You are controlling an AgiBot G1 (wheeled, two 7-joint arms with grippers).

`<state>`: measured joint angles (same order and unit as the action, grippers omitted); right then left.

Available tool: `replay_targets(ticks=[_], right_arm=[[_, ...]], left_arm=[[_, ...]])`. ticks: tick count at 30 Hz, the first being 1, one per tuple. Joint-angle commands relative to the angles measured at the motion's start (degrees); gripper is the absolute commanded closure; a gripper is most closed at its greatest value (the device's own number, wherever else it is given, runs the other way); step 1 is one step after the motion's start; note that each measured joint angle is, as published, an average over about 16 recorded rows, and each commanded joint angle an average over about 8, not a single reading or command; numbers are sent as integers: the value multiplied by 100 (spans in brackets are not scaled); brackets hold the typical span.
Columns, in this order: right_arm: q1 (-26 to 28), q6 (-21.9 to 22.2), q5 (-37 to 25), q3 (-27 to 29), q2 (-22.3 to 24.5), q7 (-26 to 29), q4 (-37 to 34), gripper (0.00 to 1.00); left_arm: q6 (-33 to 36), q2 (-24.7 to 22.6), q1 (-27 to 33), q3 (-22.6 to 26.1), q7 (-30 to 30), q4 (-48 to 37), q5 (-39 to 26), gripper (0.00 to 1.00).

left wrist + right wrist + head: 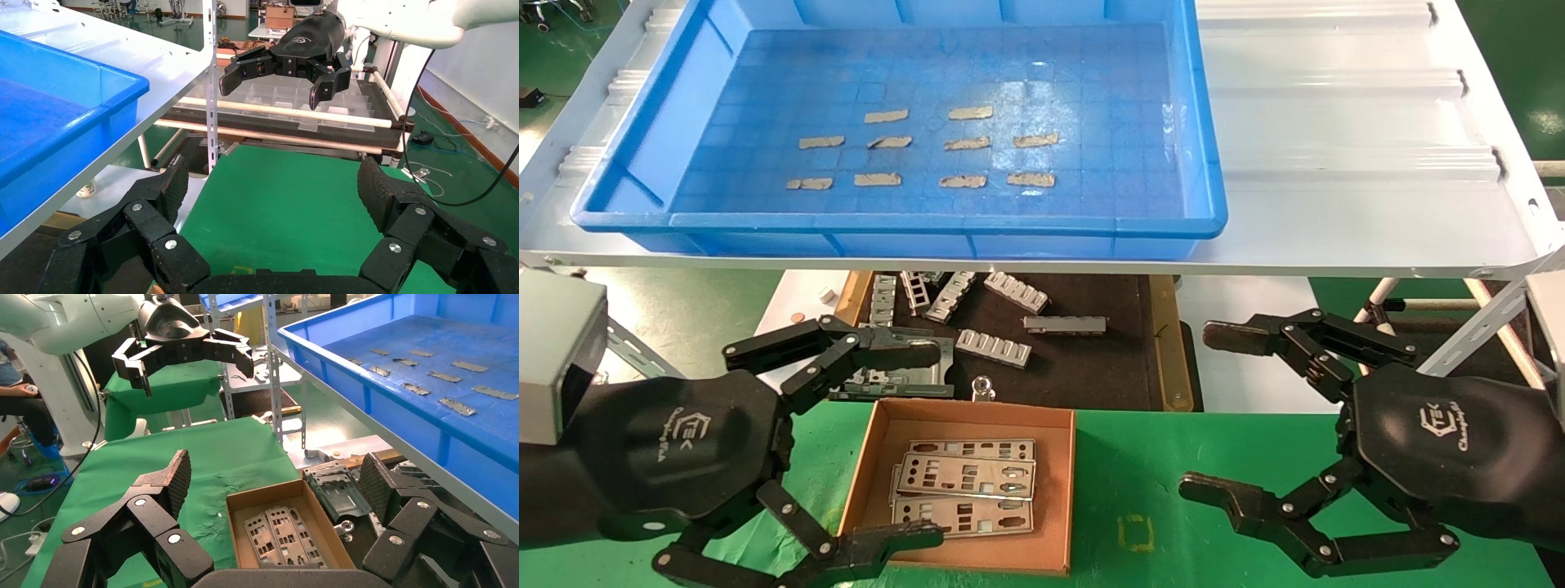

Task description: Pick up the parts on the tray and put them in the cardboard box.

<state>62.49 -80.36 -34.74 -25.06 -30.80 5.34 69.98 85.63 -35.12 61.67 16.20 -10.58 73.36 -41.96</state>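
Left tool (pixel 846 441) hangs low over the green counter (pixel 1156 465), its fingers spread wide and holding nothing; one finger reaches past the near-left corner of the cardboard box (pixel 964 490), the other lies above the box's far-left side. Right tool (pixel 1254 416) hangs at a matching height on the opposite side, also fully spread and empty, well apart from the box.

The parts (pixel 968 486) are in the box: several punched silver plates stacked flat, overlapping, long axis running left to right across the head view. The tray (pixel 895 229) stands on the white shelf (pixel 1336 163), above and beyond both tools. Its gridded floor carries only tape strips (pixel 887 116); no plate is visible on it.

The governing relation is vertical and forward: the tray lies up and away from both tools, offset toward the robot's left, so the left tool is the nearer one to its floor. Judged from these views, the transfer appears complete or nearly so, since nothing remains on the tray to grasp. A plate-like item (pixel 903 380) lies just behind the box, partly hidden by the left tool; whether it is a task part cannot be determined.
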Motion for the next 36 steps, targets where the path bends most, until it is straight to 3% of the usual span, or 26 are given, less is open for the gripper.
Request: replay_targets(ticks=[1, 36], right_arm=[[0, 0, 0, 0, 0, 0, 0, 0], [0, 0, 0, 0, 0, 0, 0, 0]], left_arm=[[0, 0, 0, 0, 0, 0, 0, 0], [0, 0, 0, 0, 0, 0, 0, 0]])
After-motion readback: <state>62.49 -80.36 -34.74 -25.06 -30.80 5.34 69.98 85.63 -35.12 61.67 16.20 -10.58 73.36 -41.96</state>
